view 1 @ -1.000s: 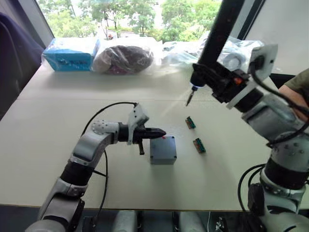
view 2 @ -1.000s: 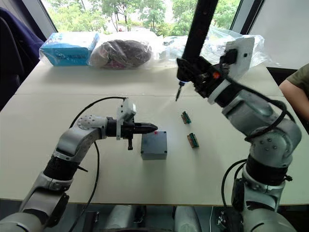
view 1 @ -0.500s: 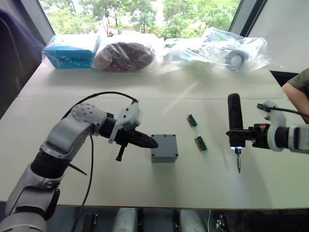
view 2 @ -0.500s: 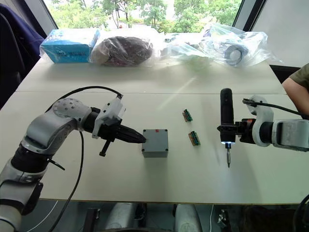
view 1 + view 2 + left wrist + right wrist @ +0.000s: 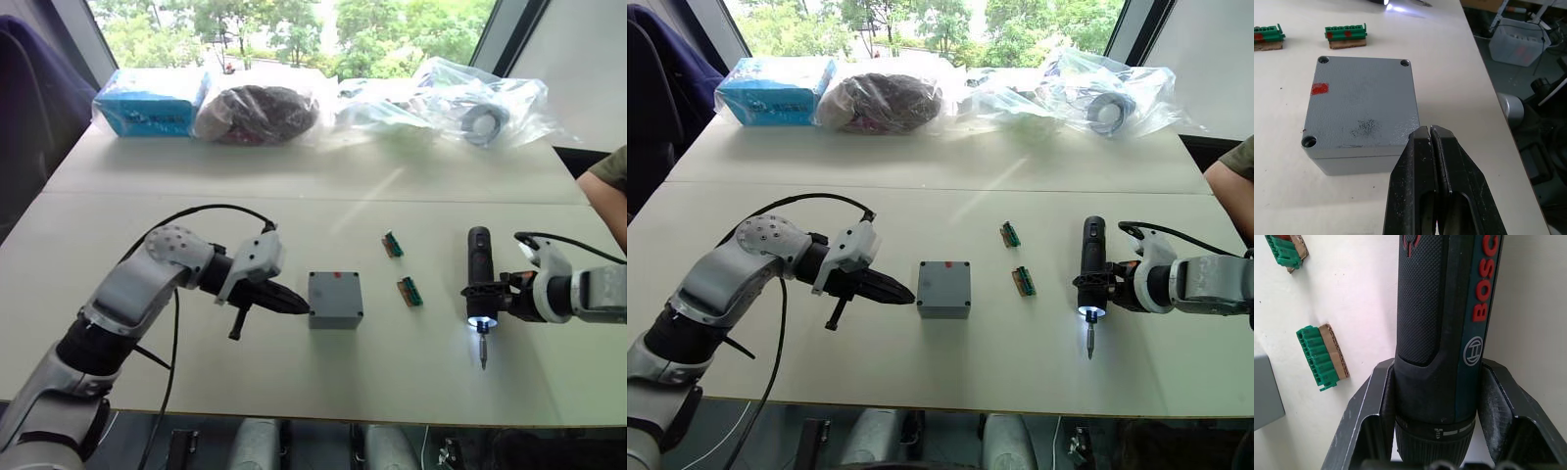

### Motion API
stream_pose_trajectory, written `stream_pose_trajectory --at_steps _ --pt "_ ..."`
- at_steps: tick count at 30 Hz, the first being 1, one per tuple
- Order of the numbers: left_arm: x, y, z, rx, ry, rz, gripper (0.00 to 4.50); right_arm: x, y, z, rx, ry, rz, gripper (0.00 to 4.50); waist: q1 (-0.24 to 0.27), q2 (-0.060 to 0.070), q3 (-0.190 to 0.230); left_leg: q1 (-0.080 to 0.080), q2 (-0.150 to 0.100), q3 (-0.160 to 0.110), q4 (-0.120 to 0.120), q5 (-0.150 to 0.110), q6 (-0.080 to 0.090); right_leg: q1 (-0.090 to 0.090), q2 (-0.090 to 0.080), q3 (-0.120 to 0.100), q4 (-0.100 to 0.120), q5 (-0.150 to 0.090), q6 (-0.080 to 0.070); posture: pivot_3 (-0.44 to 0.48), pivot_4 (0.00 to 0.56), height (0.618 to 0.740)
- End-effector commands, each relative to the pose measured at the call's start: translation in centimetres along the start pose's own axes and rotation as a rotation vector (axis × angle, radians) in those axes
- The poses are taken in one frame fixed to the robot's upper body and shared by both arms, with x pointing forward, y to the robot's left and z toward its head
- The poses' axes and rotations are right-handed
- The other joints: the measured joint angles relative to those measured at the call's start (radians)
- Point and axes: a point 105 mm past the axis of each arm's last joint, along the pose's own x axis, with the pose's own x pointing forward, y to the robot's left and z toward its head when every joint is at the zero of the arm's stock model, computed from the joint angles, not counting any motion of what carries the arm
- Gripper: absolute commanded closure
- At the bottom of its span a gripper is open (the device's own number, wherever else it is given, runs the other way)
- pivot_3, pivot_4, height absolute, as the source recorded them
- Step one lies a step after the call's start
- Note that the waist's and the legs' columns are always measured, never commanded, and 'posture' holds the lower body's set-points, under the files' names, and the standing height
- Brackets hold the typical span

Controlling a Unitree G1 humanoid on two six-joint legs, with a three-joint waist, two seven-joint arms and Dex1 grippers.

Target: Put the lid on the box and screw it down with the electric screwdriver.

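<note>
My right gripper clenched the electric screwdriver low over the table at 3 o'clock, bit down, light on. My left gripper, pinched shut and empty, pointed just beside the box at centre, lid seated on it. Two green connectors lay between box and driver. Bagged items lined the 12 o'clock edge. Half a second earlier the driver stood slightly higher.
</note>
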Motion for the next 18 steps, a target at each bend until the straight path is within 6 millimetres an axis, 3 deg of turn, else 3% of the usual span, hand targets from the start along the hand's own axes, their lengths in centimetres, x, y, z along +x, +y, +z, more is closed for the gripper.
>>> stream_pose_trajectory --at_steps 1,3,8,12,16,18 --pt "-0.2 -0.1 0.6 0.041 -0.001 0.014 4.5 -0.2 0.2 0.2 0.018 -0.012 0.02 2.76 0.0 0.0 0.0 0.0 0.0 0.0 0.0 0.0 0.0 0.0 0.0 0.0 0.0 0.0 0.0 0.0 0.15 0.74" --pt "-0.2 0.1 0.7 0.039 -0.004 0.024 4.5 0.0 -0.4 -0.1 0.015 0.001 -0.009 1.76 -0.001 0.0 0.0 0.0 0.0 0.0 0.0 0.0 0.0 0.0 0.0 0.0 0.0 0.0 0.0 0.0 0.15 0.74" --pt "-0.5 0.7 0.7 0.028 -0.009 0.065 4.5 -0.2 -0.5 0.4 -0.035 -0.016 -0.044 0.14 0.001 -0.002 -0.001 0.002 0.0 -0.001 0.001 0.0 0.0 0.003 0.0 0.0 0.0 0.0 0.0 0.0 0.15 0.74" --pt "-1.3 1.5 0.7 0.009 -0.017 0.119 4.5 -1.3 0.1 1.9 -0.13 -0.076 -0.06 0.02 0.0 -0.002 -0.001 0.001 0.0 -0.001 0.005 0.0 0.0 0.004 0.0 0.0 0.0 0.001 0.001 0.0 0.15 0.74" --pt "-2.2 2.3 0.8 -0.02 -0.036 0.175 4.5 -3.0 2.6 4.3 -0.241 -0.178 0.026 0.02 -0.001 -0.001 -0.001 0.0 0.0 -0.001 0.008 0.0 0.001 0.003 0.0 0.001 0.002 0.001 0.002 0.0 0.15 0.74" --pt "-2.7 2.6 0.8 -0.036 -0.051 0.201 4.5 -3.9 4.8 4.9 -0.308 -0.219 0.124 0.02 -0.001 -0.001 -0.001 0.0 0.001 -0.001 0.008 0.0 0.001 0.003 0.001 0.001 0.003 0.001 0.002 0.0 0.15 0.74"
